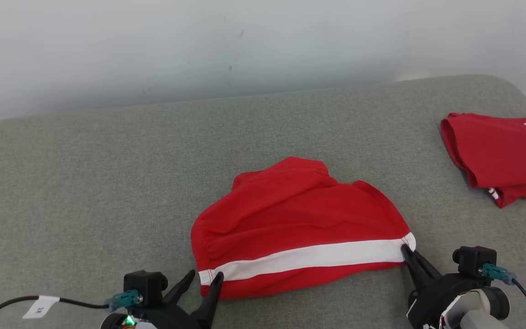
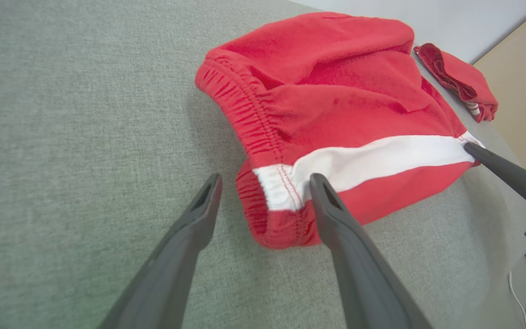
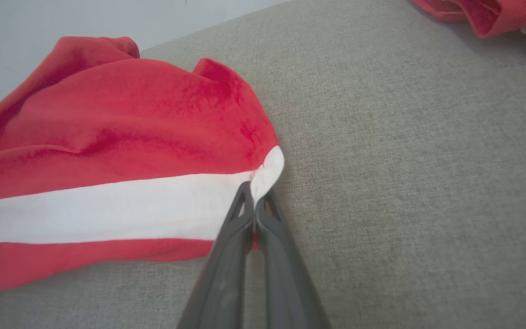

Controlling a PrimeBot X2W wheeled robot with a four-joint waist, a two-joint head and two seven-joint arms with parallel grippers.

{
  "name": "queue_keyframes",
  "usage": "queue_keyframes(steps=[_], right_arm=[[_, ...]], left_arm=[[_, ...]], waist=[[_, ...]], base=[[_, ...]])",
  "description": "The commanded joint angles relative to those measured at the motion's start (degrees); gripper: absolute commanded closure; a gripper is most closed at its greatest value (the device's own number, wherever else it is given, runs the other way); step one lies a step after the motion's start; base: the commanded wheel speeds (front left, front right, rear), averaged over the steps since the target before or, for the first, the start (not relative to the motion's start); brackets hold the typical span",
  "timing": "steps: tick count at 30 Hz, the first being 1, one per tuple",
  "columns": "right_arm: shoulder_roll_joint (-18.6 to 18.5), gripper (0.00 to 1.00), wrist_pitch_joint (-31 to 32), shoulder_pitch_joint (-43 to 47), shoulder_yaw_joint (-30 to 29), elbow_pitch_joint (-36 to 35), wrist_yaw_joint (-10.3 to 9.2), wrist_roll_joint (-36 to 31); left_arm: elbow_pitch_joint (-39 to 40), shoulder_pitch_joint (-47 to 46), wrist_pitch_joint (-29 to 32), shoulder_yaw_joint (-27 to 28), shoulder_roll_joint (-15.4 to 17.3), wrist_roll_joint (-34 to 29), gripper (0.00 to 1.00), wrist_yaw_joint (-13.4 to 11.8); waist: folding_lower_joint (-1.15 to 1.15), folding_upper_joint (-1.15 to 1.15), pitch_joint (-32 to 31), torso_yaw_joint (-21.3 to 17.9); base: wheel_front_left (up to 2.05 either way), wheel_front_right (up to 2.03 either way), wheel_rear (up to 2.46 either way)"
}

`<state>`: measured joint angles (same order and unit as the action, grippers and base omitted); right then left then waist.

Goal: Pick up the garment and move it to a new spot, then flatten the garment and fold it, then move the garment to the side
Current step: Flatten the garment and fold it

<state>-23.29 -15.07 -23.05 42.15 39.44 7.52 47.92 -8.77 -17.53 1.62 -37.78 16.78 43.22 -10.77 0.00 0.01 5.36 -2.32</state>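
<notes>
Right gripper (image 3: pixel 255 194) fingers clamped on red shorts (image 1: pixel 299 214) corner. Left gripper (image 2: pixel 265 179) fingers apart at waistband (image 2: pixel 244 119), so we lift evenly

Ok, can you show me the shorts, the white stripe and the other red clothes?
shorts (image 1: pixel 297 205), head view, on the red cloth in the middle.
stripe (image 1: pixel 308 258), head view, on its white middle.
other garment (image 1: pixel 496 151), head view, on plain red cloth left of the print.

Folded red jersey (image 1: pixel 500 155) on grey cushion (image 1: pixel 85 183), far right
</notes>
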Motion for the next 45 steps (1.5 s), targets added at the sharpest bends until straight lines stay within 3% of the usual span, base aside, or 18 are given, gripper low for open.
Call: queue_keyframes(steps=[1, 2, 6, 14, 21, 31, 38, 45], right_arm=[[-0.5, 1.0, 0.0, -0.5, 0.2, -0.2, -0.06, -0.4], [-0.6, 1.0, 0.0, -0.7, 0.1, -0.3, -0.06, -0.4], [-0.8, 1.0, 0.0, -0.7, -0.4, -1.1, -0.06, -0.5], [-3.0, 1.0, 0.0, -0.4, -1.5, -6.6, -0.06, 1.2], [-6.8, 1.0, 0.0, -1.7, -2.9, -14.2, -0.06, 5.5], [-13.6, 1.0, 0.1, -9.0, -3.8, -25.1, -0.06, 10.6], [-20.4, 1.0, 2.1, -16.9, -5.7, -32.7, -0.06, 12.5], [-22.8, 1.0, 3.4, -20.4, -7.9, -34.6, -0.06, 12.7]], left_arm=[[0.2, -0.9, -0.1, -0.1, 0.0, 0.0, 0.53, 0.3], [0.4, -0.9, 0.3, -0.4, 0.1, 0.1, 1.0, 0.6], [1.9, -1.1, 0.5, 0.0, 0.7, -0.1, 1.0, -0.1], [9.4, 1.5, 1.6, 3.3, 1.1, 5.4, 1.0, 0.3], [17.0, 0.7, 3.3, 9.2, 2.5, 13.1, 1.0, 1.7], [22.4, -9.2, 9.6, 16.2, 2.8, 23.3, 1.0, 3.6], [24.2, -20.6, 17.2, 18.1, 4.1, 26.9, 1.0, 1.5], [24.0, -25.6, 21.5, 18.0, 4.1, 29.0, 1.0, -0.8]], waist=[[0.0, -0.01, 0.2, -0.4], [0.0, -0.01, 0.2, -0.5], [0.0, -0.01, -0.3, -0.8], [0.0, -0.01, -2.9, -1.6], [0.0, -0.01, -5.4, -2.5], [0.0, -0.01, -7.4, -3.6], [0.0, -0.01, -8.6, -4.5], [0.0, -0.01, -8.5, -5.0]], base=[[0.0, 0.0, 0.0], [0.0, 0.0, 0.0], [0.0, 0.0, 0.0], [0.0, 0.0, 0.0], [0.0, 0.0, 0.0], [0.0, 0.0, 0.0], [0.0, 0.0, 0.0], [0.0, 0.0, 0.0]])
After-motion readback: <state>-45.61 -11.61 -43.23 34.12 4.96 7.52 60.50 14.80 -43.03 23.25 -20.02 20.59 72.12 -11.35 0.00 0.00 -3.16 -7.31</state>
